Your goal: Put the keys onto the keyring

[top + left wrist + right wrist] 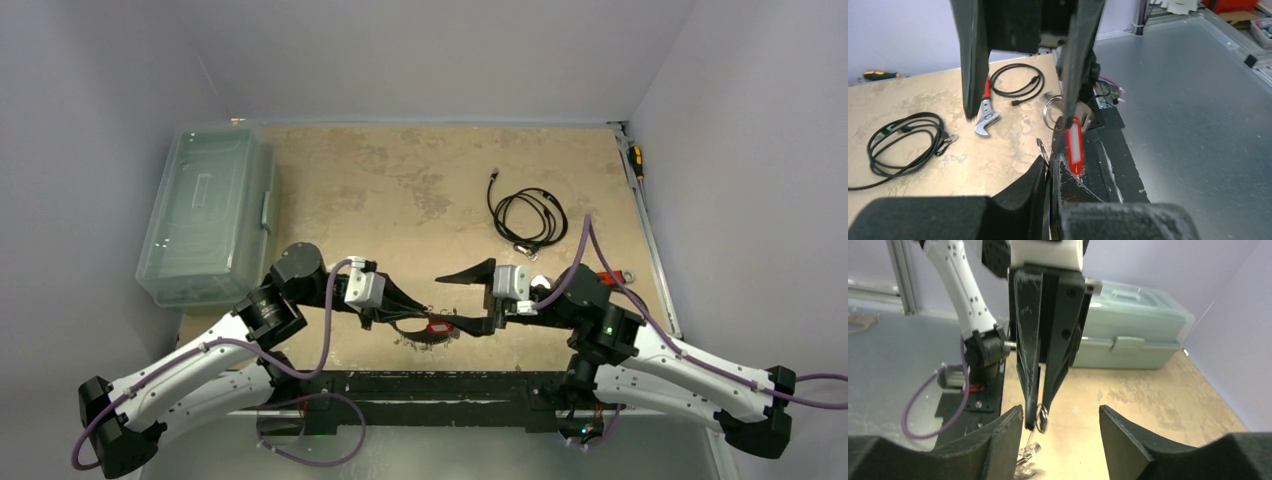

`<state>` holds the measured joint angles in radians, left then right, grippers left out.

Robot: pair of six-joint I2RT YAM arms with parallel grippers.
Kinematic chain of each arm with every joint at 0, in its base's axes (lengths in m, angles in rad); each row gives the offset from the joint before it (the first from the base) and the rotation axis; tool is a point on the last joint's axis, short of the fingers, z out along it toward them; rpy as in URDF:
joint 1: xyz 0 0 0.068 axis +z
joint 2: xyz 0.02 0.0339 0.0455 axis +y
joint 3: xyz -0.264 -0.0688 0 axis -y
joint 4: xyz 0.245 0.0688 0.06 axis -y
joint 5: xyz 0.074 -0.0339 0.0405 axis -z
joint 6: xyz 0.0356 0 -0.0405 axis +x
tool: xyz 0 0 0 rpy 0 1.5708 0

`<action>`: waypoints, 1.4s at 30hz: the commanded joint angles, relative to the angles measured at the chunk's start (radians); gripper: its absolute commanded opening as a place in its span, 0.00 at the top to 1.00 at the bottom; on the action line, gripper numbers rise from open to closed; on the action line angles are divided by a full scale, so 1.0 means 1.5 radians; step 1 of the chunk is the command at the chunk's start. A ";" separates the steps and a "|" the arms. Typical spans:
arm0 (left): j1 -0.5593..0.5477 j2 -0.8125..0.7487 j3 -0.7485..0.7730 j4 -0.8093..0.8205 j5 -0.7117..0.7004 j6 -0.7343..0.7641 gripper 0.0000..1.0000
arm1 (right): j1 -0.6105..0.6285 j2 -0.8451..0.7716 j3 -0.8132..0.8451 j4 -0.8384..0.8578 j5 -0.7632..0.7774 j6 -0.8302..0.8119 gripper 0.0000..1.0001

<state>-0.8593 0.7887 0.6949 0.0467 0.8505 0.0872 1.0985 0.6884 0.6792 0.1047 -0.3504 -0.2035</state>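
I see my left hand [1040,412] pinched on a small silver split ring [1042,418]; right hand [1060,432] wide; the ring could slip or twist; the red-tagged key [1074,145] hangs loose

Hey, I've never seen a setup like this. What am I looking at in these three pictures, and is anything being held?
These are two robot arms bolted to a table. One picture looks down from above. The other two come from small cameras on each wrist, so each shows its own black fingers at the bottom and the other arm's gripper facing it. The left gripper is pinched shut on a small silver ring. The right gripper is open in front of it. A red key tag hangs between them. Also on the table are a clear plastic box, a coiled black cable and a red-handled wrench.
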 commanded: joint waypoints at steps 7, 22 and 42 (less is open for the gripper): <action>0.002 -0.042 -0.043 0.118 -0.076 -0.023 1.00 | 0.004 -0.064 0.032 0.002 0.051 0.089 0.28; 0.002 -0.065 -0.067 0.137 -0.118 -0.015 1.00 | 0.003 0.054 0.078 -0.038 0.055 0.172 0.46; 0.001 -0.091 -0.077 0.139 -0.128 -0.017 1.00 | 0.004 0.081 0.066 -0.038 0.065 0.168 0.79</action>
<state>-0.8589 0.6628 0.5869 0.1799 0.6521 0.0639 1.1015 0.7929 0.7475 0.0086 -0.2317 0.0456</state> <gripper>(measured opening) 0.028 0.239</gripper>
